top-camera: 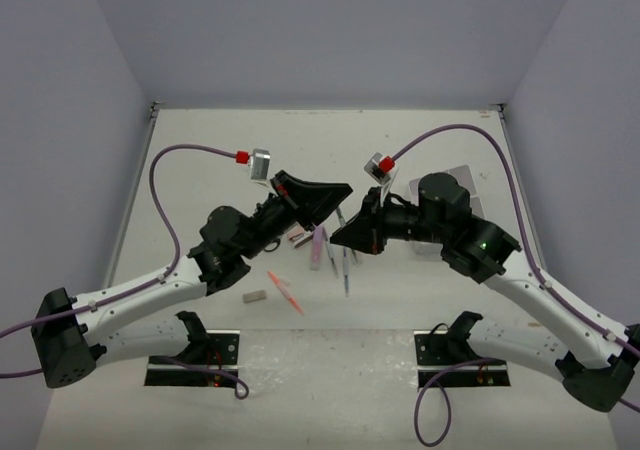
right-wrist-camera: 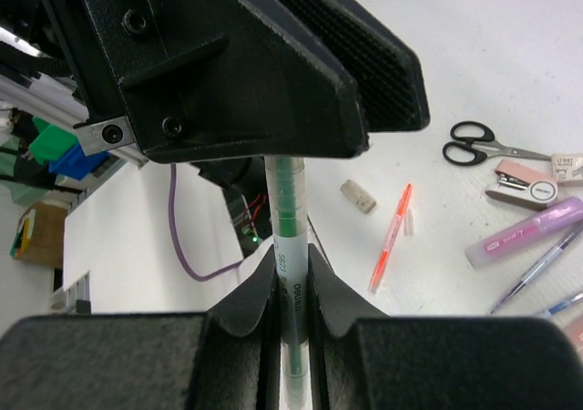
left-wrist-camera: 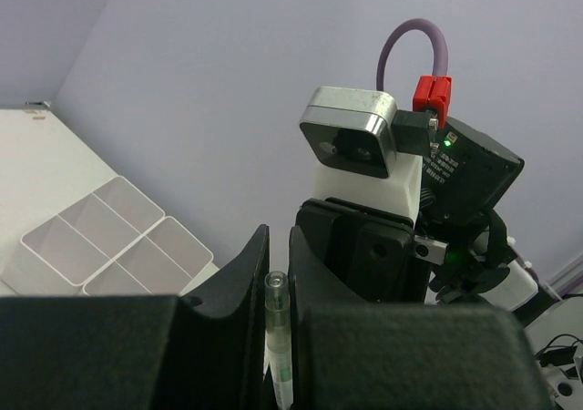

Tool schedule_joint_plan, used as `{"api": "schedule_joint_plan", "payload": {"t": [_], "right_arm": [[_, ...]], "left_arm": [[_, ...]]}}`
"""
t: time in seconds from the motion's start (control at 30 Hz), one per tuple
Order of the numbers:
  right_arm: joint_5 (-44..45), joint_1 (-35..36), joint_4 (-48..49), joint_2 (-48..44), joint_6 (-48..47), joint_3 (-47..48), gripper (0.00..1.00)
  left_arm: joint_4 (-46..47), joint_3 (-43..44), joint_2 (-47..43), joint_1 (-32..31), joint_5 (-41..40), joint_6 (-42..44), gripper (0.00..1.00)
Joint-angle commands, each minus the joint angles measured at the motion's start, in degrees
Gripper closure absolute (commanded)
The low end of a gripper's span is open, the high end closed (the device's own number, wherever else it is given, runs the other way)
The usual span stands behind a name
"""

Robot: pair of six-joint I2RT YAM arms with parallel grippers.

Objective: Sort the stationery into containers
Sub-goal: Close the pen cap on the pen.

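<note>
A clear-bodied green pen [right-wrist-camera: 291, 246] is held between both grippers, above the table. My right gripper [right-wrist-camera: 291, 266] is shut on its labelled middle. My left gripper [left-wrist-camera: 278, 246] is shut on its capped end [left-wrist-camera: 276, 319] and shows from the right wrist as a black block [right-wrist-camera: 273, 64] above the pen. In the top view the two grippers meet mid-table, left [top-camera: 338, 194] and right [top-camera: 346, 232]. On the table lie black-handled scissors [right-wrist-camera: 472, 146], an orange pen [right-wrist-camera: 392, 235], a tan eraser [right-wrist-camera: 358, 196], a purple marker [right-wrist-camera: 524, 232] and thin pens [right-wrist-camera: 537, 266]. The white divided tray [left-wrist-camera: 100, 246] stands beyond, with compartments that look empty.
A pink stapler-like item [right-wrist-camera: 519, 182] lies by the scissors. In the top view the orange pen [top-camera: 285, 292] and eraser [top-camera: 255, 296] lie near the left arm, and the tray [top-camera: 455, 175] is mostly hidden behind the right arm. Grey walls enclose the table.
</note>
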Motion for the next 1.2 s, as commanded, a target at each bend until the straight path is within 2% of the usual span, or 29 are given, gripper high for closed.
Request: {"api": "schedule_joint_plan", "payload": {"t": [0.0, 0.23, 0.33, 0.43, 0.57, 0.7, 0.73, 0.77, 0.8, 0.87, 0.9, 0.93, 0.97, 1.0, 1.03, 1.1, 1.17], "right_arm": [[6.4, -4.0, 14.7, 1.2, 0.1, 9.3, 1.00], [6.3, -4.1, 13.8, 3.6, -1.6, 9.6, 1.00], [3.6, -3.7, 12.8, 3.9, -3.4, 7.0, 1.00], [3.7, -3.0, 15.5, 3.1, -2.7, 0.6, 1.00], [2.6, -1.2, 17.9, 4.0, -1.1, -3.3, 1.00], [3.6, -0.1, 20.0, 3.3, 0.2, -5.6, 1.00], [4.8, -0.1, 20.8, 2.8, 0.4, -6.6, 1.00], [5.7, -0.1, 21.1, 2.1, 0.7, -7.3, 1.00], [6.6, -0.1, 21.3, 1.4, 0.9, -7.9, 1.00], [8.4, -0.2, 21.2, 1.6, 1.1, -9.0, 1.00], [9.8, -0.2, 21.0, 2.1, 1.1, -9.5, 1.00], [11.3, -0.3, 20.6, 3.4, 1.2, -9.9, 1.00], [13.5, -0.6, 20.7, 4.0, 1.2, -11.0, 1.00], [14.5, -1.2, 21.6, 5.4, 1.6, -11.7, 1.00], [15.9, -1.6, 22.3, 6.4, 1.9, -12.4, 1.00], [19.0, -2.4, 23.6, 7.4, 2.3, -13.8, 1.00], [26.6, -3.7, 24.2, 7.1, 2.3, -15.2, 1.00]], "left_arm": [[-7.5, -5.1, 3.0, -5.7, 12.8, -1.4, 1.00], [-5.1, -6.8, 3.0, -6.5, 13.0, -1.6, 1.00], [-14.8, -1.1, 1.3, -6.5, 9.2, 4.9, 1.00], [-22.5, 6.3, 0.8, -6.5, 8.9, 12.5, 1.00], [-22.5, 13.1, 2.2, -6.5, 13.2, 17.3, 1.00], [-23.2, 16.9, 4.4, -6.5, 13.6, 18.2, 0.99], [-23.9, 17.4, 4.6, -6.5, 12.9, 18.4, 0.95], [-24.6, 17.9, 4.5, -6.5, 10.1, 18.4, 0.84], [-25.4, 18.4, 4.4, -6.5, 6.6, 18.4, 0.70], [-28.3, 19.4, 3.3, -6.4, -1.9, 17.9, 0.30], [-30.8, 20.4, 2.8, -6.3, -6.6, 17.4, 0.17], [-34.2, 23.6, 2.8, -6.3, -16.5, 16.3, 0.09], [-40.5, 25.5, 3.2, -6.1, -22.1, 14.4, 0.00], [-43.1, 29.6, 3.6, -5.8, -30.9, 13.3, 0.00], [-45.9, 32.5, 3.9, -5.2, -35.9, 12.4, 0.00], [-51.0, 36.9, 4.2, -4.2, -42.3, 11.2, 0.00], [-58.4, 40.1, 4.1, -2.5, -45.7, 10.6, 0.00]]}}
